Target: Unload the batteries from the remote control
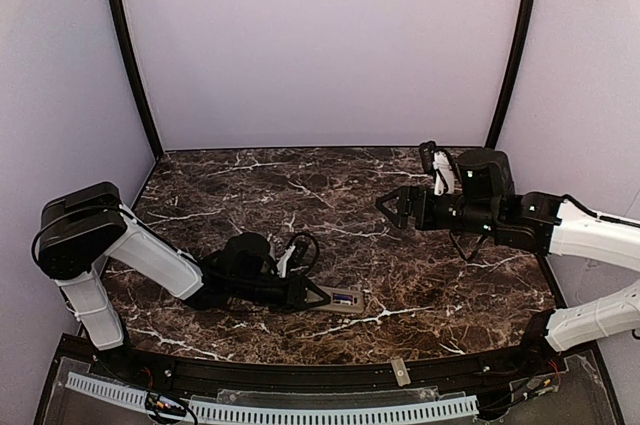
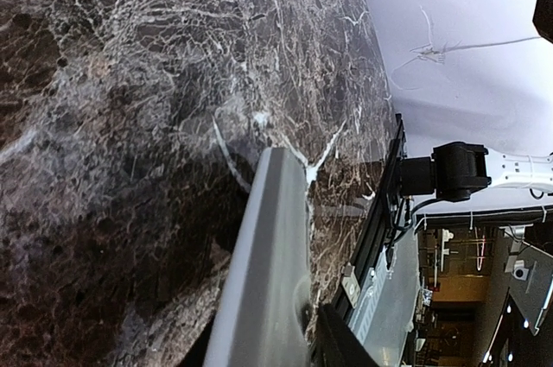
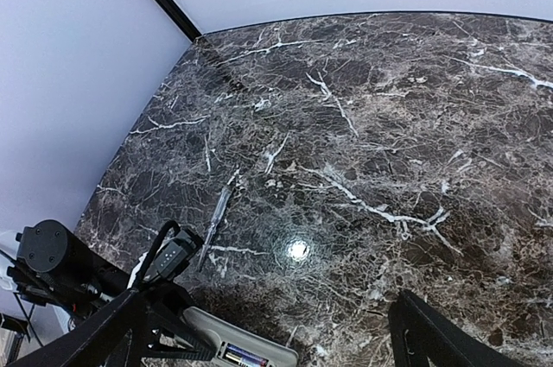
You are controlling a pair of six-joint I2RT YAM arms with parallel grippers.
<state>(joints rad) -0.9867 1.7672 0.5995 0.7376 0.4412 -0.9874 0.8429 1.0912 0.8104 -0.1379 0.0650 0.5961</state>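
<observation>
The remote control (image 1: 345,299) lies flat on the marble near the front edge, grey-beige back up. Its battery recess is uncovered and batteries (image 3: 244,357) with blue and yellow ends sit inside it. My left gripper (image 1: 316,295) lies low along the table with its fingers on either side of the remote's left end. In the left wrist view the remote (image 2: 270,263) runs up the middle and one dark finger (image 2: 344,343) stands close against its right edge; whether it presses is unclear. My right gripper (image 1: 393,207) hovers open and empty above the table's right half.
A slim clear stick-like thing (image 3: 216,216) lies on the marble beyond the left gripper. A small grey tab (image 1: 400,372) sits on the black front rail. Lilac walls close the table (image 1: 300,195) on three sides.
</observation>
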